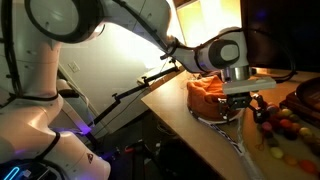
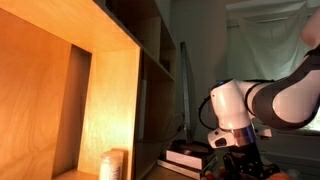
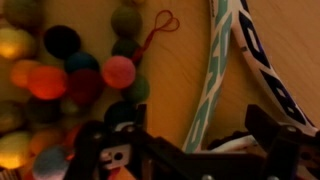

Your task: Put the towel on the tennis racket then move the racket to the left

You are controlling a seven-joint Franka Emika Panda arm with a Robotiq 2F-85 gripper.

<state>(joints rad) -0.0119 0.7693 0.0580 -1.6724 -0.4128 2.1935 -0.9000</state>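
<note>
Hovering open-jawed, gripper over tennis racket by table edge; towel apparently bunched on its head. Straddle frame squarely, clamp firmly, slide left slowly.

white arm beside wooden shelf — dim room.

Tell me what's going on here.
A robot arm holds its hand open just above a wooden table, gripping nothing. The orange towel seems to lie bunched on the head of the racket, right beside the hand. In the wrist view, the racket's frame runs below the hand, with a heap of colourful balls next to it. The racket has not been gripped yet.
</note>
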